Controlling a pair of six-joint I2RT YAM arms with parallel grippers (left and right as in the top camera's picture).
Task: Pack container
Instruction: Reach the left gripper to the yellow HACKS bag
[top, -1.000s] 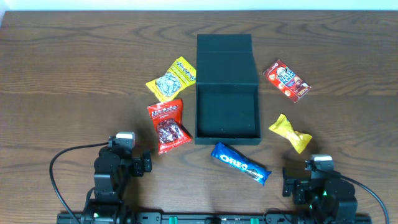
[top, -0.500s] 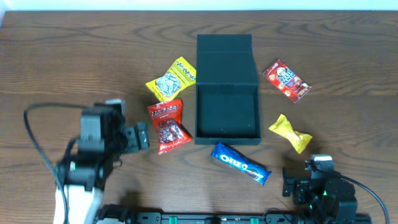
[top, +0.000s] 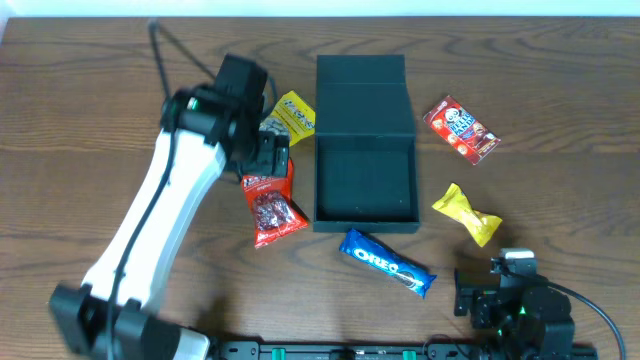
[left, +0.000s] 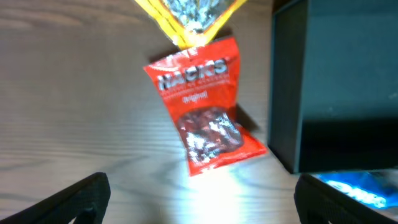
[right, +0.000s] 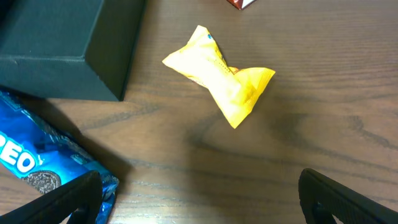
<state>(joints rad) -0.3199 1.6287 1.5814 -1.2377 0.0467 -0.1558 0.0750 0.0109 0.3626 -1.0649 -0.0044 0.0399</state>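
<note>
The container (top: 365, 110) is a dark teal-green matte box, roughly square. Its hinged lid is laid back flat toward the far edge of the table (top: 90, 120), and its dark inside shows. It sits at the middle of the table, a little nearer the far edge than the near one.

There is one container and five snack packets. From the left these are a yellow-and-white packet (top: 295, 112) and a red packet (top: 270, 205), both just beside the box's left wall. A blue Oreo packet (top: 385, 262) lies off its near right corner. To its right are a red carton-print packet (top: 460, 130) and a yellow twisted wrapper (top: 467, 212).

Two arms are in view. The left gripper (left: 202, 196) hangs over the two left packets, fingers spread wide with nothing between them. The right gripper (right: 202, 202) sits low at the near right corner, fingers likewise wide apart and holding nothing.

The table is dark brown wood grain. A pale strip runs beyond its far edge, and a black rail (top: 330, 350) runs along its near edge.
</note>
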